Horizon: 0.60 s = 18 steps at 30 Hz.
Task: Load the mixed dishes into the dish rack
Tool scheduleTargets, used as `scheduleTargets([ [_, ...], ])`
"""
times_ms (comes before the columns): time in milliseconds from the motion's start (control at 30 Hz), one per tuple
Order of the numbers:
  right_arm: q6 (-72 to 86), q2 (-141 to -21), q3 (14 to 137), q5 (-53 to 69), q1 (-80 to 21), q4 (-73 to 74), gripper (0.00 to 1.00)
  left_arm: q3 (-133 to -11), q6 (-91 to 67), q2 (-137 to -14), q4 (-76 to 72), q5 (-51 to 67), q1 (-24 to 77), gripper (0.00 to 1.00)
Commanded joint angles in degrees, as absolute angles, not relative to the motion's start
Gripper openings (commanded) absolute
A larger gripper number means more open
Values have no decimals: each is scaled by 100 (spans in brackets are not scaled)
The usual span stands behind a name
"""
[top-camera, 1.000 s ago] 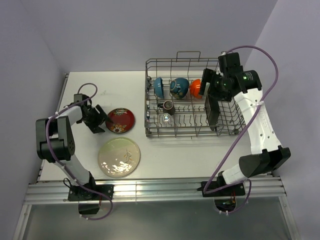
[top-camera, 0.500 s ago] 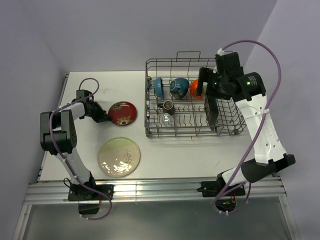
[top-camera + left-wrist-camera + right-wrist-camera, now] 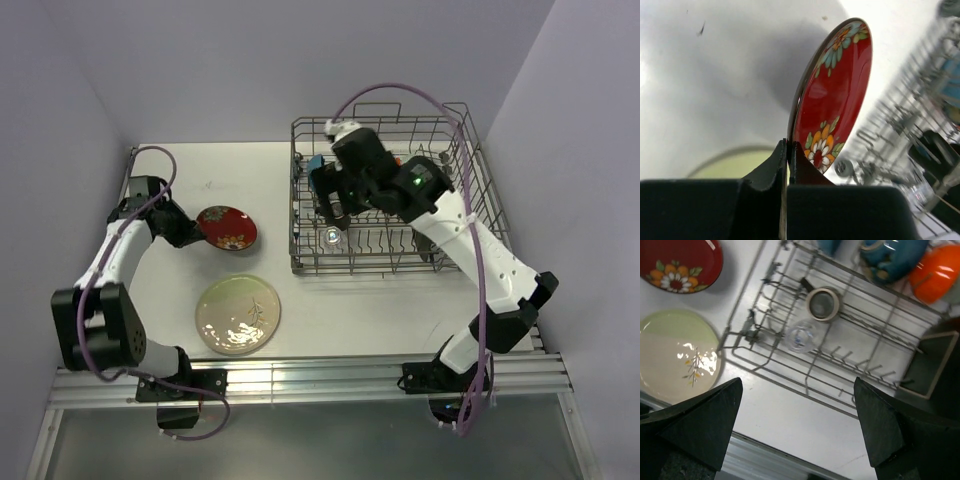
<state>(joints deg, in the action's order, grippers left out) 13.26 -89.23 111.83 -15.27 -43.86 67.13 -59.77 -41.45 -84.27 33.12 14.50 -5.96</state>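
One rim pinch held the round red flowered saucer (image 3: pixel 837 100), tilted up ahead of the closed left jaws, so it could swivel or slip before reaching the grey wire dish rack (image 3: pixel 400 262) below the wide-open right jaws.

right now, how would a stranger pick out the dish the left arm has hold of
Left of the wire dish rack, two round dishes are outside it. The red saucer is the farther, smaller one, its rim pinched in the left gripper. Unlike the pale cream round plate, it is glossy red with painted flowers.
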Motion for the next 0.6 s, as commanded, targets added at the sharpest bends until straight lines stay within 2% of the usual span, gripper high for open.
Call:
scheduleTargets([
  [0,765,-8982,10820,-1968,-4983,5741,100,-6064,-4324,-7542,4130,1415,-598,0],
  [367,-289,-9667,10187,-1933,-6950,4386,98,-5959,-4518,-5828,5545,1257,-439,0],
  [567,-721,-9843,9537,-2083,-7829,3596,96,-6222,-4702,-5073,6371,1731,-439,0],
])
